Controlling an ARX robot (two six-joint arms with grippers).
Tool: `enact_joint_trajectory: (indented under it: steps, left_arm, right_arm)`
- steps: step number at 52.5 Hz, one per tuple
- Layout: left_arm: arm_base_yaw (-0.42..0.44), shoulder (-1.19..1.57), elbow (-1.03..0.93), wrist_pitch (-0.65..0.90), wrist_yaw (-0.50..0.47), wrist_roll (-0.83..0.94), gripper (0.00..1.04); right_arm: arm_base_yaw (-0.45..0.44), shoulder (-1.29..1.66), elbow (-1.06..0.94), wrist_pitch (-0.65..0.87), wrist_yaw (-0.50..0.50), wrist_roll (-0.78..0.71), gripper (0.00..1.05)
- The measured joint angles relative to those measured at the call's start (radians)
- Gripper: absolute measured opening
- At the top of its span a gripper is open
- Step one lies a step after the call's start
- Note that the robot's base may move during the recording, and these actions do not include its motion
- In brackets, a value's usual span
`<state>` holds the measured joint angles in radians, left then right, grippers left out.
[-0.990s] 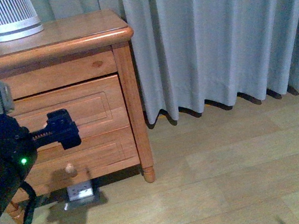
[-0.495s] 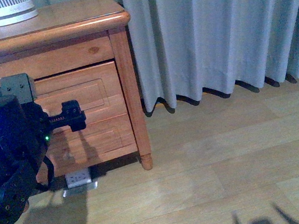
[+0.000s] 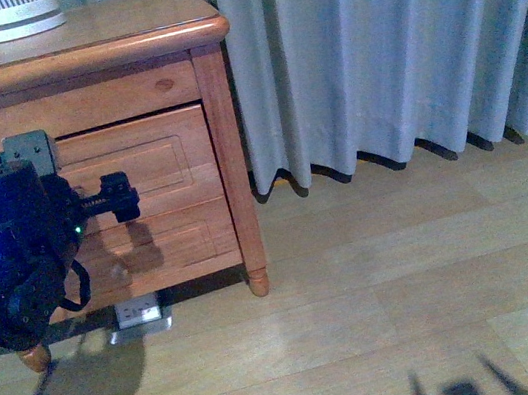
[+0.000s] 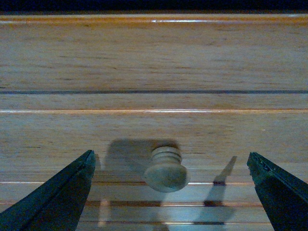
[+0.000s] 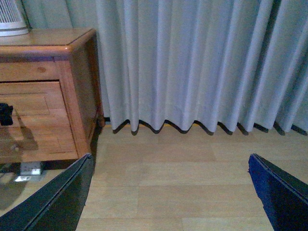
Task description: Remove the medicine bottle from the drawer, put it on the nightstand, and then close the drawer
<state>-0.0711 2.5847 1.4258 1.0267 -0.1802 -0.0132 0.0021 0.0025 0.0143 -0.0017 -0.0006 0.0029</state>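
"How does your left claw stand?"

"My left claw (image 4: 169, 155) is spread wide and grips nothing. From its wrist I see my two dark fingers (image 4: 53, 197) on either side of the drawer's round knob (image 4: 166, 169). Neither touches it. The knob sits in the gap between them and throws a shadow on the wood."

"Does the front camera show that too?"

"No. From the front my left arm covers that knob. The claw shows there only as a small dark block close against the panel of the upper drawer (image 3: 151, 160), and I cannot tell from that view whether it touches the wood. The front does give what the wrist cannot: most of the nightstand (image 3: 221, 123), the lower drawer (image 3: 186, 243) with its lower knob (image 3: 120, 273), and a white slatted device (image 3: 11, 17) on the top."

"Where is the medicine bottle?"

"It shows in none of my views. The drawer front lies in line with the frame, so it is shut as far as I can judge."

"And the right claw?"

"My right claw (image 5: 169, 156) is just as wide apart and just as empty. It is well away from the nightstand, over the wooden floor (image 5: 192, 192), and faces the grey curtain (image 5: 192, 62). Its wrist view also catches something small and pale (image 5: 29, 168) under the cabinet, too blurred to name."
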Motion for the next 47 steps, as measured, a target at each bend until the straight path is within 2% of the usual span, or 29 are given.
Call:
enact_joint_trajectory:
  steps: [6,9,31,36,47]
  left_arm:
    - [0.002,0.006,0.016,-0.026,0.000,-0.011,0.98]
    - [0.002,0.008,0.024,-0.037,-0.001,-0.015,0.93]
    - [0.003,0.021,0.066,-0.112,-0.004,-0.041,0.30]
    - [0.003,0.021,0.066,-0.119,-0.004,-0.044,0.26]
    - [0.003,0.021,0.066,-0.118,-0.007,-0.044,0.26]
  right_arm:
    - [0.000,0.000,0.000,0.000,0.000,0.000,0.98]
    - [0.000,0.000,0.000,0.000,0.000,0.000,0.98]
    - [0.000,0.000,0.000,0.000,0.000,0.000,0.98]
    - [0.000,0.000,0.000,0.000,0.000,0.000,0.98]
    - [0.000,0.000,0.000,0.000,0.000,0.000,0.98]
